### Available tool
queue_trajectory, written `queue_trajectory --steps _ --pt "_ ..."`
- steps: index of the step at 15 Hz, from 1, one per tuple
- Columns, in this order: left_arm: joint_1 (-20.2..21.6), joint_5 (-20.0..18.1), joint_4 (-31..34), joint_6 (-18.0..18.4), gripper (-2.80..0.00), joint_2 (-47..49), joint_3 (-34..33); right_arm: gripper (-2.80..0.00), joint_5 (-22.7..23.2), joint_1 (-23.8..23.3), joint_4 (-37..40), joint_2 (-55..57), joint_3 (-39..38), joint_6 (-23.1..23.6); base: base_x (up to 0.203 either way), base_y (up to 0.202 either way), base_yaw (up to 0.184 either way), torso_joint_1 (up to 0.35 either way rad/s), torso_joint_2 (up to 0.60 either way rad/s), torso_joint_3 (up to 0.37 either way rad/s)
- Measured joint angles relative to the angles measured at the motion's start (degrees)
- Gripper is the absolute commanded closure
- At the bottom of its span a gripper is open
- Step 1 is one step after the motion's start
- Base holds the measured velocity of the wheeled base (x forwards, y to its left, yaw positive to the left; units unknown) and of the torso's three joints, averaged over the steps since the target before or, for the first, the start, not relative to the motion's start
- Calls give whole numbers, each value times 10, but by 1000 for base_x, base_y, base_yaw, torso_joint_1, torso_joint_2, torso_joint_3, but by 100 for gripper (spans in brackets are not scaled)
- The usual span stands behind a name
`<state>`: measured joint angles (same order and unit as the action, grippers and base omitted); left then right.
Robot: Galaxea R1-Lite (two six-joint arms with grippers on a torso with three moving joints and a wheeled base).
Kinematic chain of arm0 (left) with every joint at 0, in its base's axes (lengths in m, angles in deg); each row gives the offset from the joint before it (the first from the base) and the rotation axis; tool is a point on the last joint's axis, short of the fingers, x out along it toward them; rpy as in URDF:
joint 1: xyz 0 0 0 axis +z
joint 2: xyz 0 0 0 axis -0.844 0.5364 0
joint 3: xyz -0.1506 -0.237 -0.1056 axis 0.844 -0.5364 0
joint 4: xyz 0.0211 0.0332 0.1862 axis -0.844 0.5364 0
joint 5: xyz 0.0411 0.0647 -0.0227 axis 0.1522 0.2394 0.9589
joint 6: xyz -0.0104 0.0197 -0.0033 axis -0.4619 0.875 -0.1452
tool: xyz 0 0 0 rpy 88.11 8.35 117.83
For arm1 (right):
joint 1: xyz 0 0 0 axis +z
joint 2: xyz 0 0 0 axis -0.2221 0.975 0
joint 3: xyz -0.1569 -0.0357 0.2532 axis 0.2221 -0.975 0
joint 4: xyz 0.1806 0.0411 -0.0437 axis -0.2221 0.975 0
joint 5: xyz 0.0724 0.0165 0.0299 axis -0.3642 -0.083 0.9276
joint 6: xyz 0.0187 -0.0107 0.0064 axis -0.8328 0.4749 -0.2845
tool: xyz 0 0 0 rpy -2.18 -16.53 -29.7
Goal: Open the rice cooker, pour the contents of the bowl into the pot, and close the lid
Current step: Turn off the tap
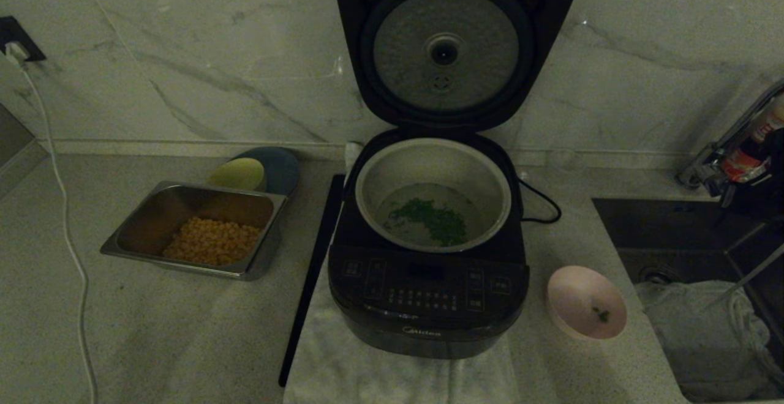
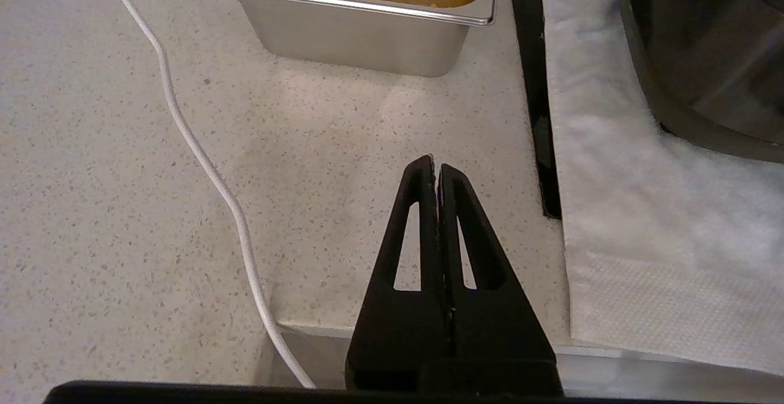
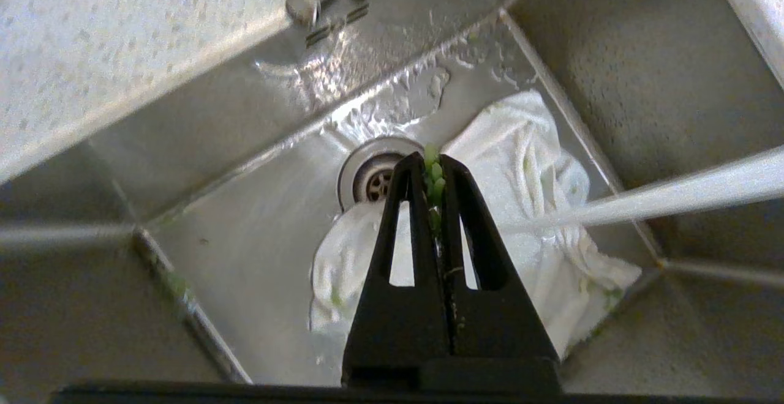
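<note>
rice cooker (image 1: 429, 297) lid (image 1: 450, 43) raised | pot (image 1: 433, 193) holds green herbs (image 1: 432, 219) | pink bowl (image 1: 586, 310) beside, upright

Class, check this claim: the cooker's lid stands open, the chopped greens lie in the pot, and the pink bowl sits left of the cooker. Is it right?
One error: the bowl sits right of the cooker, as the head view shows. The lid is open, and the greens lie in the pot.

One rice cooker (image 1: 429, 281), one steel tray (image 1: 195, 228) and two bowls: a pink bowl (image 1: 586, 310) and a yellow-green bowl (image 1: 237, 174). One sink (image 3: 257, 220) holds one white cloth (image 3: 527, 165). Two grippers: a left gripper (image 2: 435, 162) and a right gripper (image 3: 432, 160).
</note>
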<state>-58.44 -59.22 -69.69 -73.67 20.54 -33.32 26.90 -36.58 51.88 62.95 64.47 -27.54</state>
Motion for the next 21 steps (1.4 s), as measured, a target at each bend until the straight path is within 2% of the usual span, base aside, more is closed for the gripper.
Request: queue_trajectory --steps 9,19,21 --pt "0 0 0 0 0 0 0 0 -19 8 3 57 90 0 0 0 0 0 0 0" --pt "0 0 0 0 0 0 0 0 -21 12 26 107 172 -3 0 0 0 0 0 0" --pt "0 0 0 0 0 0 0 0 -34 14 27 117 192 -2 0 0 0 0 0 0"
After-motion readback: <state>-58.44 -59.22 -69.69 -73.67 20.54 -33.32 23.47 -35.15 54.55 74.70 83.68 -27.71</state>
